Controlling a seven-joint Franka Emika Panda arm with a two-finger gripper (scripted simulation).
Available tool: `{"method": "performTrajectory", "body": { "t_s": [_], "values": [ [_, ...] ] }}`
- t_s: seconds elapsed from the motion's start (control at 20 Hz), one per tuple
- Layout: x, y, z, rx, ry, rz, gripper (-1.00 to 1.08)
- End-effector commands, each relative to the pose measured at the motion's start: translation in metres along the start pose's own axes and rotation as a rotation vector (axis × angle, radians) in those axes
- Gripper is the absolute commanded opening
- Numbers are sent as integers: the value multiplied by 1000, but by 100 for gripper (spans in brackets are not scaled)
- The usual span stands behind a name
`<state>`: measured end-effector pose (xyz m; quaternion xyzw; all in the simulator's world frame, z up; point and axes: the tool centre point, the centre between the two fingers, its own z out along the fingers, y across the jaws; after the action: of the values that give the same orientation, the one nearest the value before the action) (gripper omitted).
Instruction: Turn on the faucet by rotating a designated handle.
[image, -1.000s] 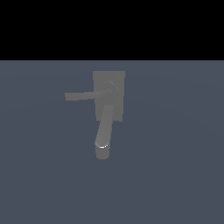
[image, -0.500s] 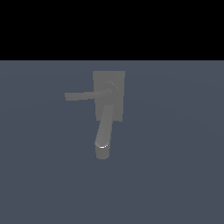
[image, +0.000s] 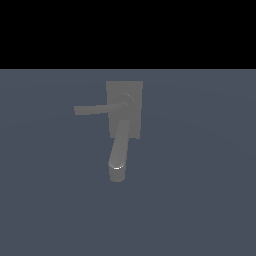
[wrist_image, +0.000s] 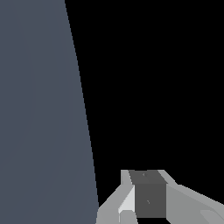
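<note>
The faucet (image: 123, 125) is a small matte grey fixture standing on the dark grey floor in the exterior view. Its flat rectangular base plate (image: 136, 91) is at the back. Its thick curved spout (image: 119, 150) comes toward the camera and ends in a round mouth. The handle (image: 95, 109) is a thin flat bar that sticks out from a round hub (image: 129, 102) toward the exterior view's left. My gripper (wrist_image: 146, 176) shows only in the wrist view, as pale fingers around a dark block. I see no gap between the fingers. The faucet is out of the wrist view.
The dark grey floor (image: 200, 200) spreads all round the faucet, with a black void behind it. In the wrist view the floor (wrist_image: 39, 109) fills one side and ends at a curved edge against black. The arm does not show in the exterior view.
</note>
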<state>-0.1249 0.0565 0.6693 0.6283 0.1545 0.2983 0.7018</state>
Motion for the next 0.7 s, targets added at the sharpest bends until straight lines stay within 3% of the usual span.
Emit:
{"method": "performTrajectory", "body": {
  "t_s": [0.0, 0.35, 0.65],
  "values": [
    [14, 17, -21, -85, 53, 7, -100],
    [56, 40, -86, -307, 201, -26, -100],
    [97, 28, -141, -472, 331, -109, -100]
  ]
}}
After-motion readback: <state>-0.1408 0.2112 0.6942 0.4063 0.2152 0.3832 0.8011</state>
